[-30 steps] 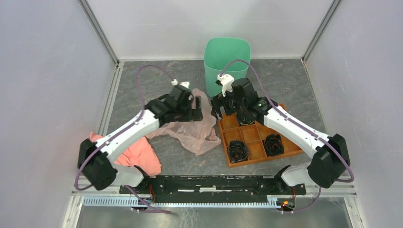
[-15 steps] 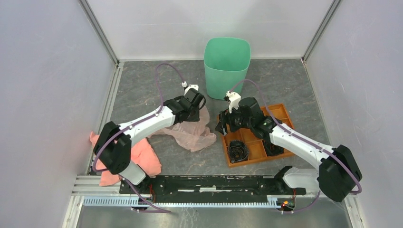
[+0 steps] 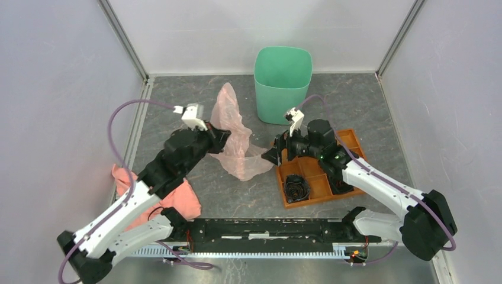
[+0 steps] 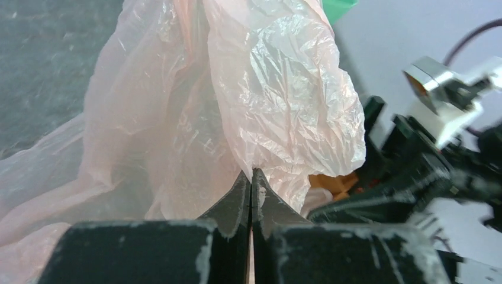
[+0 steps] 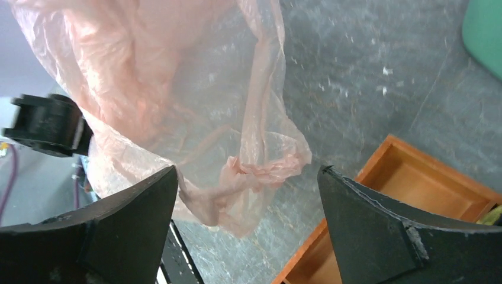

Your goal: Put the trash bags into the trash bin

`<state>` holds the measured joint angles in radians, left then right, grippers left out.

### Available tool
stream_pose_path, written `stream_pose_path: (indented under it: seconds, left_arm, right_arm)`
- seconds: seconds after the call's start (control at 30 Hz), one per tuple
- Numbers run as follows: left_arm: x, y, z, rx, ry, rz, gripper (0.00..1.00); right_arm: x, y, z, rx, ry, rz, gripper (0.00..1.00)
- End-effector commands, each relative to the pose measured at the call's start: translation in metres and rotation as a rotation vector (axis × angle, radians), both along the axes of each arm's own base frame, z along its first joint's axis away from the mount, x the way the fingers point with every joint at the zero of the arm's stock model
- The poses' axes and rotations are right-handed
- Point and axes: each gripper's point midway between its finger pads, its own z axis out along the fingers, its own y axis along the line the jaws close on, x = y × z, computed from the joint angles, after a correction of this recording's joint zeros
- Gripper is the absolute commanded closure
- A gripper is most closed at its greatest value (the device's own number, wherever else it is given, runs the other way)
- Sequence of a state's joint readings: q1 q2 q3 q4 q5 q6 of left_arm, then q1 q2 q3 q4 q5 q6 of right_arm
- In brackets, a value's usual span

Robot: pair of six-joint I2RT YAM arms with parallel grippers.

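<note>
Apparently one bag (image 3: 237,142), one bin (image 3: 283,89)

Right wrist: trash bin (image 5: 488,29) cropped by frame corner; left wrist: trash bag (image 4: 254,89) hides all but its green sliver.

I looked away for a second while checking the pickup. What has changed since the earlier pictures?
The left gripper, shut on the trash bag, has risen and pulled part of the film up off the table. The right gripper has shifted beside the bag's right edge, open, holding nothing. The trash bin, the orange tray and the salmon cloth stayed put.
</note>
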<state>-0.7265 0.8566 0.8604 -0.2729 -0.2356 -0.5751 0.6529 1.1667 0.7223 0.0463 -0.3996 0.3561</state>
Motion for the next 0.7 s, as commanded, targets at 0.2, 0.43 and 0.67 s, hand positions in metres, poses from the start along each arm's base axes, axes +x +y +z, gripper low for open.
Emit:
stream_pose_path:
  seconds: [0.2,0.43,0.67]
  left_arm:
    - [-0.034,0.004,0.065,-0.197,-0.246,-0.124,0.98]
    - [-0.03,0.009,0.065,-0.213,-0.184,-0.068,0.98]
    - [-0.022,0.006,0.071,-0.223,0.0,0.008,0.98]
  right_arm:
    - [-0.013,0.019,0.121,0.255,-0.17,0.197,0.02]
    - [-0.053,0.018,0.17,0.372,-0.377,0.429,0.02]
    - [-0.076,0.021,0.146,0.306,-0.58,0.686,0.02]
